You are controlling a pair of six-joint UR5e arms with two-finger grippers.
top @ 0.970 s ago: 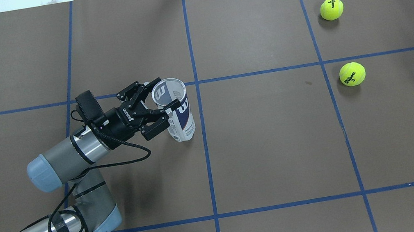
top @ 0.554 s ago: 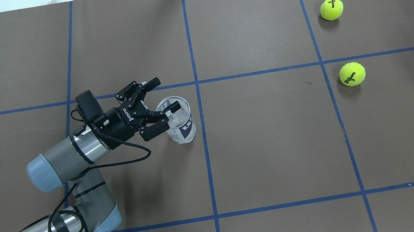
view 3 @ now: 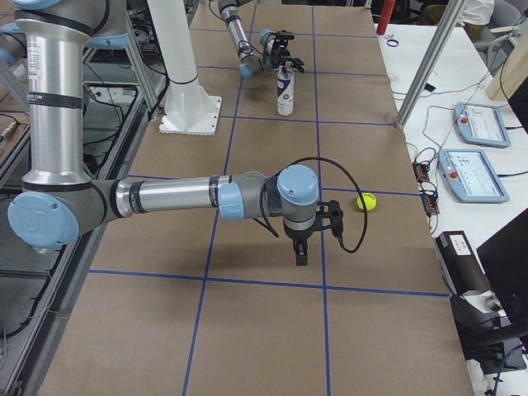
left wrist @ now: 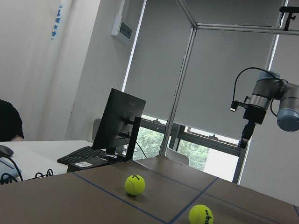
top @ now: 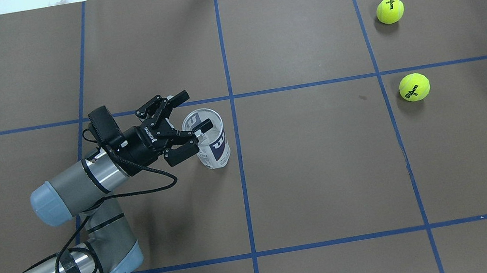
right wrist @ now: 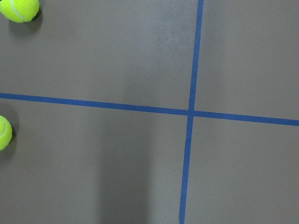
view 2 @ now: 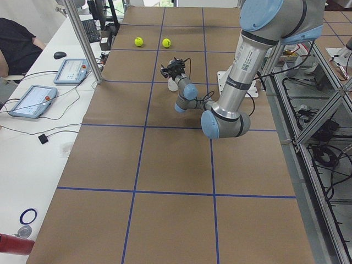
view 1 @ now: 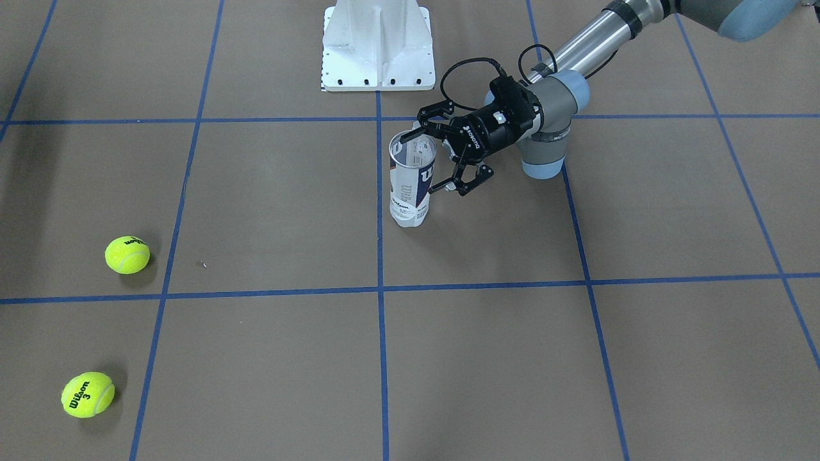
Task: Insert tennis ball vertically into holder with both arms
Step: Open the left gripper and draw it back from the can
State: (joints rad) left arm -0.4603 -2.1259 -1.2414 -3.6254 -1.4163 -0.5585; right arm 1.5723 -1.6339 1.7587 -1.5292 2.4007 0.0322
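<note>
While it stands upright on the table (top: 328, 177), just left of the blue centre line (top: 246, 204), holder (top: 216, 146): left gripper (top: 195, 110) spread wide at its rim, gripping nothing. Tennis balls (top: 414, 87): well apart, rightward. Right gripper (view 3: 301, 254): open.

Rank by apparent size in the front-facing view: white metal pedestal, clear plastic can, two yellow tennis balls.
White metal pedestal
Clear plastic can
Upper yellow tennis ball and lower yellow tennis ball: alike; the lower may just be nearer.

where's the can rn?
Overhead view: the can stands upright on the robot's left side, just left of the centre blue line, at the tips of the open left gripper.
</note>
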